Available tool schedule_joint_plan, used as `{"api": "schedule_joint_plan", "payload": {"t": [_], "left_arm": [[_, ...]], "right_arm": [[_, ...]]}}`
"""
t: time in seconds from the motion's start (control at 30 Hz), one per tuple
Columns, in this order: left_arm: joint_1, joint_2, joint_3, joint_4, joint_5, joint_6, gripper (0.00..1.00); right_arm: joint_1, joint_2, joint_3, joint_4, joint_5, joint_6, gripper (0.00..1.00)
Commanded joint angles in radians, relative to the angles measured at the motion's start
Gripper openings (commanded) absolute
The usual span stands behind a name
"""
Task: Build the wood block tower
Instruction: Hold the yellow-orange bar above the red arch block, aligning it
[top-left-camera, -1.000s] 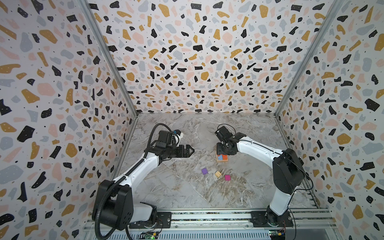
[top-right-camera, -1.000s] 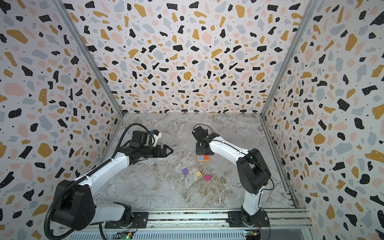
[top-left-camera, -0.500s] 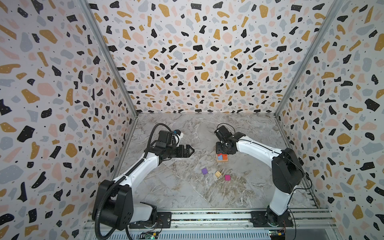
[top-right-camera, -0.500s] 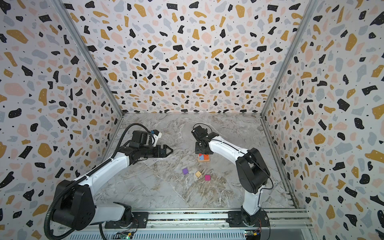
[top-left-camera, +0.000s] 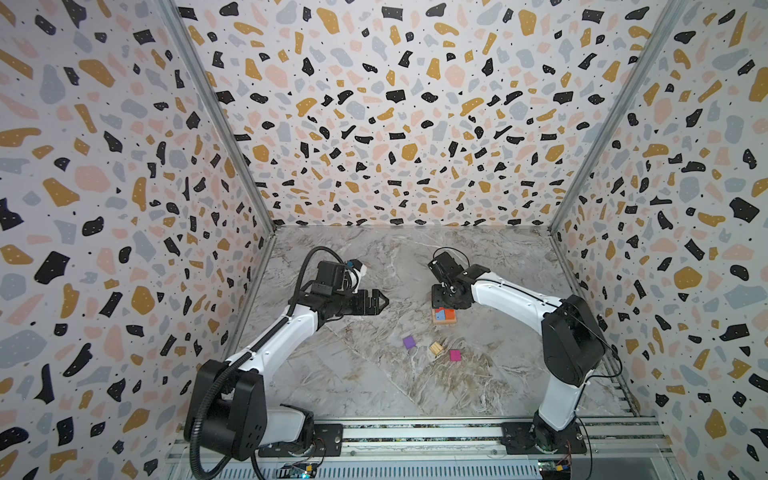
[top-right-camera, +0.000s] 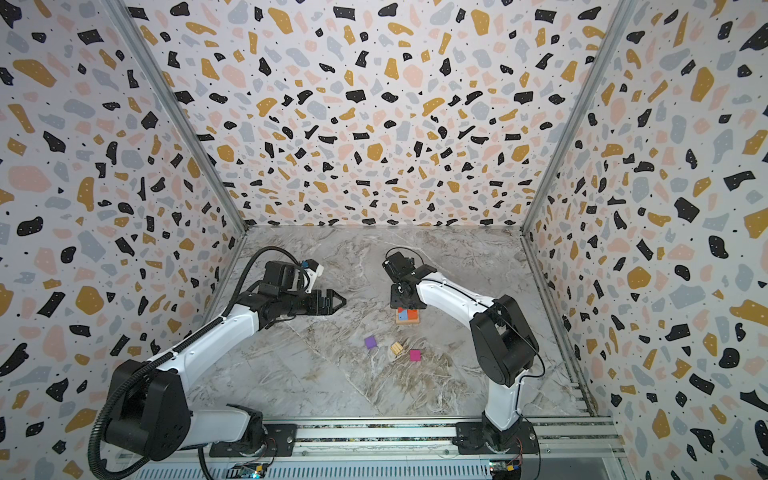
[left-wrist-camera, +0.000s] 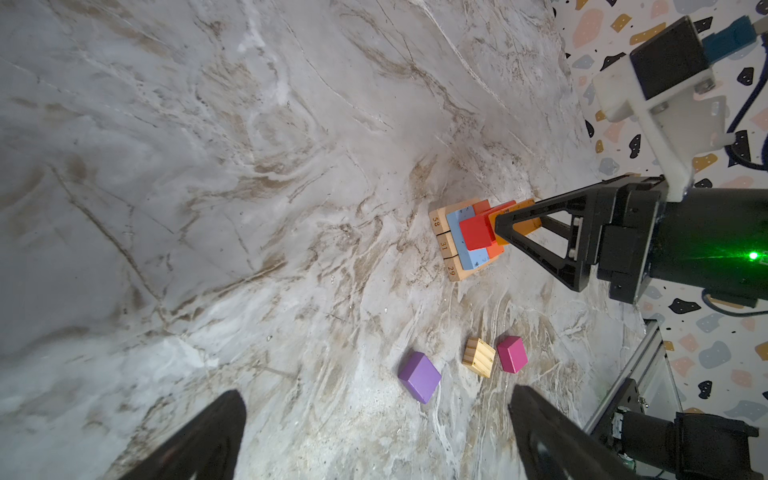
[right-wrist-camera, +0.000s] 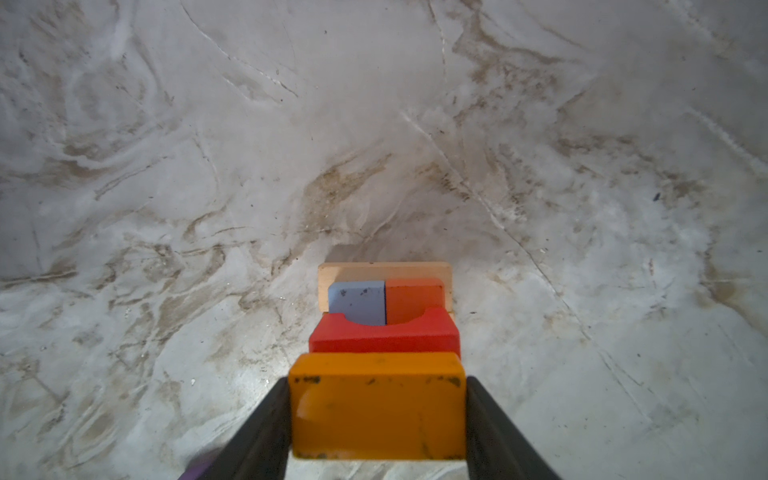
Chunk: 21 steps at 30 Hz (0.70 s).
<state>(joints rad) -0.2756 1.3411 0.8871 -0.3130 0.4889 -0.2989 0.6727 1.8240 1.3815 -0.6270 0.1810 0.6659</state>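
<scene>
Midway across the marbled table (top-left-camera: 332, 374), the right gripper (right-wrist-camera: 377, 388) pinches a yellow-orange block (right-wrist-camera: 377, 411) between its jaws at the top of the unfinished tower (top-left-camera: 444, 316), which stands near the middle of the floor in both top views. The tower's tan base (right-wrist-camera: 384, 269) carries a light blue block (right-wrist-camera: 357, 301) and an orange block (right-wrist-camera: 413, 297) side by side, with a notched red block (right-wrist-camera: 384, 336) laid across them. The held block sits just beside the red one; whether it already rests on the layer beneath cannot be told. The left gripper (top-left-camera: 380, 303) hangs above the table to the left of the tower, well apart from it, its jaws spread wide and empty. A purple cube (top-left-camera: 409, 342), a tan cube (top-left-camera: 436, 348) and a magenta cube (top-left-camera: 455, 355) lie loose in a row near the tower, on the side towards the arms' bases.
</scene>
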Motion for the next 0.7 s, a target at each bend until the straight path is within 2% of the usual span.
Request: {"api": "schedule_joint_plan", "payload": {"t": [0.0,0.67], "left_arm": [[0.003,-0.014,-0.007,0.018,0.008,0.007,1.0],[0.004,-0.011,-0.007,0.018,0.012,0.006,1.0]], "right_arm": [[0.004,0.006,0.024,-0.009,0.02,-0.003,0.56],[0.003,0.015,0.027,-0.015,0.027,-0.012,0.58]]}}
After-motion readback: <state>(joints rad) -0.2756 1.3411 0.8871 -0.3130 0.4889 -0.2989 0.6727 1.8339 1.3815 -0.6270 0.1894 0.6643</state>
